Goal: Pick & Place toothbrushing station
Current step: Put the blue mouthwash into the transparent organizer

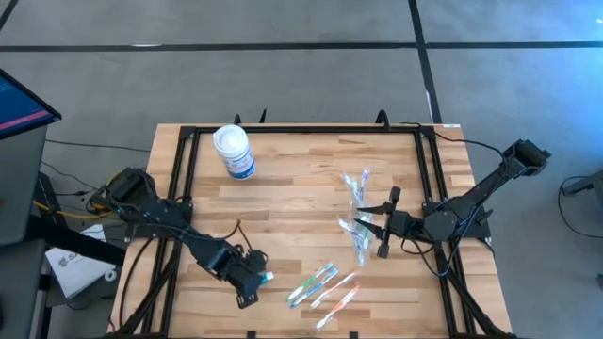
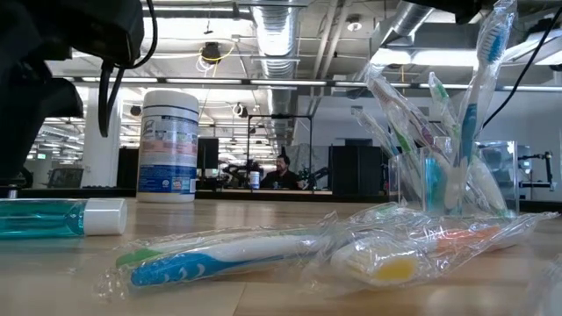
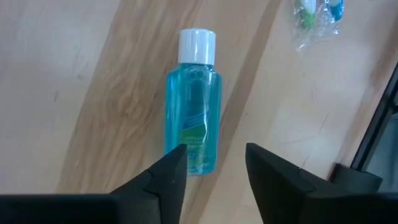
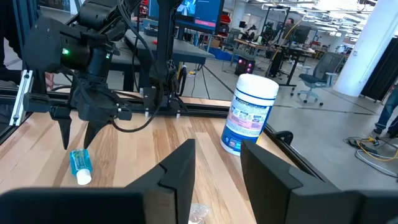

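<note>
A small teal bottle [image 3: 193, 106] with a white cap lies on its side on the wooden table [image 1: 283, 188], near the front left. My left gripper [image 3: 214, 155] points steeply down over the bottle's bottom end, open, one finger on each side and just above it. A clear cup [image 2: 436, 180] stands upright at the right, with several wrapped toothbrushes [image 2: 474, 79] standing in it. My right gripper [image 4: 217, 155] stays level beside the cup [image 1: 361, 224], open with nothing between its fingers. More wrapped toothbrushes [image 1: 314, 283] lie flat near the front edge.
A white canister with a blue label [image 1: 234, 151] stands at the far left of the table. A black frame rail [image 1: 179, 169] runs along the table's sides. Bare wood lies in the middle between the canister and the cup.
</note>
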Controlling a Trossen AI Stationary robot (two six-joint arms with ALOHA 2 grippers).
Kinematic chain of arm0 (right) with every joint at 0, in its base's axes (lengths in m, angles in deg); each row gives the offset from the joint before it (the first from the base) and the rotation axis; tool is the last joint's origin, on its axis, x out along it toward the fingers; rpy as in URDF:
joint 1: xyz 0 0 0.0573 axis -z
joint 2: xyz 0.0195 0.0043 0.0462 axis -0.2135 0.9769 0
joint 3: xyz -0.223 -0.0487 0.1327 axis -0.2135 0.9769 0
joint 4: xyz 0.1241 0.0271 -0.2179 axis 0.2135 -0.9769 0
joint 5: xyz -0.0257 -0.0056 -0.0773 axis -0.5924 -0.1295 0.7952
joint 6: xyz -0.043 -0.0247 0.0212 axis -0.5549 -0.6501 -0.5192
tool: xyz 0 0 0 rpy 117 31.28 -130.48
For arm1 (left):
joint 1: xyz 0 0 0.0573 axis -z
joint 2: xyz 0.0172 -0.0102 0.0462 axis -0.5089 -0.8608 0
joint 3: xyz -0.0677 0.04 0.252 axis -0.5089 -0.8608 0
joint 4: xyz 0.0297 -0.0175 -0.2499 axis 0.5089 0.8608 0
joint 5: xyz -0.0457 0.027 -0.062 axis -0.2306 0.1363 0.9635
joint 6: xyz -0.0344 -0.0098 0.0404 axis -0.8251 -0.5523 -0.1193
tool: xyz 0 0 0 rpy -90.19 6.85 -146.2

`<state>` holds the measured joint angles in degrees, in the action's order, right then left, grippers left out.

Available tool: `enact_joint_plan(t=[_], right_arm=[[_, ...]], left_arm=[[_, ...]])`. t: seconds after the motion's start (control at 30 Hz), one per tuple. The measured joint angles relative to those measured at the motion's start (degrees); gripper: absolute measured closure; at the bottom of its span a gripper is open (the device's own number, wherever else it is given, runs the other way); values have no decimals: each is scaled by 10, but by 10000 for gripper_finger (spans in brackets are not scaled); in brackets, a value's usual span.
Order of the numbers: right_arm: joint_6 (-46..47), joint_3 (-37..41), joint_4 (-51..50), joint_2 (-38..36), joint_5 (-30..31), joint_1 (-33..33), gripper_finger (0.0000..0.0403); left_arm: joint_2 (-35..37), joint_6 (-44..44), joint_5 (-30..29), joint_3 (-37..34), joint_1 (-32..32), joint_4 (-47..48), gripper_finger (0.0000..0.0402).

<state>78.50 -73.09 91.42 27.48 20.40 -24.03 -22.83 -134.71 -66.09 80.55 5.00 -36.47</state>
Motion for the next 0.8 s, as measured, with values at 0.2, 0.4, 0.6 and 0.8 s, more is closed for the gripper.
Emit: enact_joint_plan(t=[0.2, 0.4, 0.6, 0.8], right_arm=[[0, 0, 0, 0, 0, 0, 285], [0, 0, 0, 0, 0, 0, 285], [0, 0, 0, 0, 0, 0, 285], [0, 0, 0, 0, 0, 0, 285]], left_arm=[[0, 16, -7, 0, 0, -1, 222], [0, 16, -21, -5, 0, -3, 213], [0, 15, -23, -18, -1, -28, 213], [-10, 15, -30, -31, -1, -33, 213]])
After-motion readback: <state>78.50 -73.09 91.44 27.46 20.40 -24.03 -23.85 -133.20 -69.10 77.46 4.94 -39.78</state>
